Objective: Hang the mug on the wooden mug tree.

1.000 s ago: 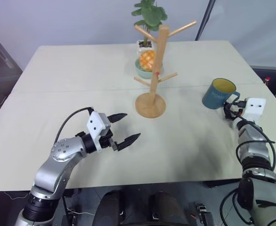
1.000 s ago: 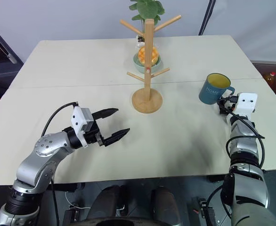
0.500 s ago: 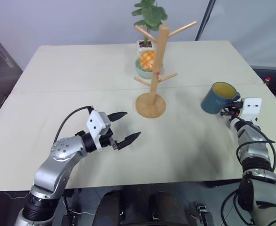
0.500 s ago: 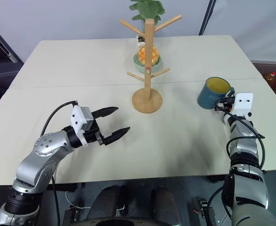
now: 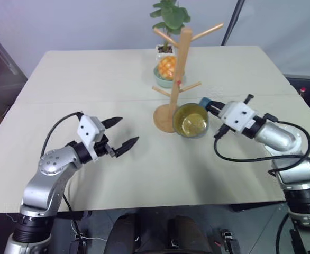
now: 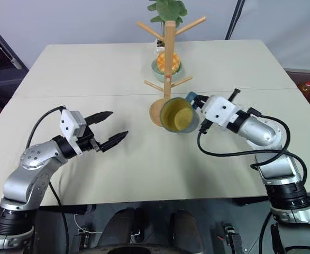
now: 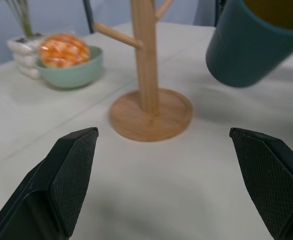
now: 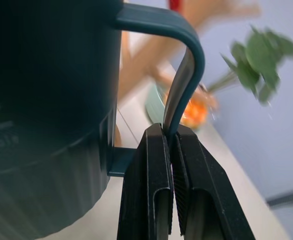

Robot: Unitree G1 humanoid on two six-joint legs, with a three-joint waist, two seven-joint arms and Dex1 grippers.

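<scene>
Here the right pincer (image 8: pixel 172 150) is clamped tight on the loop handle of the mug (image 5: pixel 191 120), its two black fingers (image 8: pixel 151 200) pressed together on either side of the thin handle strip. The mug hangs in the air, clear of the worktop (image 5: pixel 91 79), tipped on its side so that its yellow interior faces the head camera. It sits just in front of the round base of the wooden mug tree (image 5: pixel 177 63), overlapping the base's right edge in the head views; whether the two touch cannot be told. None of the tree's pegs carries the mug.

The wooden mug tree stands upright near the middle of the worktop, its angled pegs spreading to both sides. Behind it are a pale green bowl (image 5: pixel 163 79) holding orange-yellow fruit and a green potted plant (image 5: pixel 168 16) in a white pot, both close to the post.

The left pincer (image 5: pixel 118 132) hangs above the worktop on the left, well apart from the tree and the mug, pointing toward them. Its fingers (image 7: pixel 71 175) are spread wide and hold nothing. In the left wrist view the tree's base and post lie between the two fingertips, with the mug's dark teal body beside the post.
</scene>
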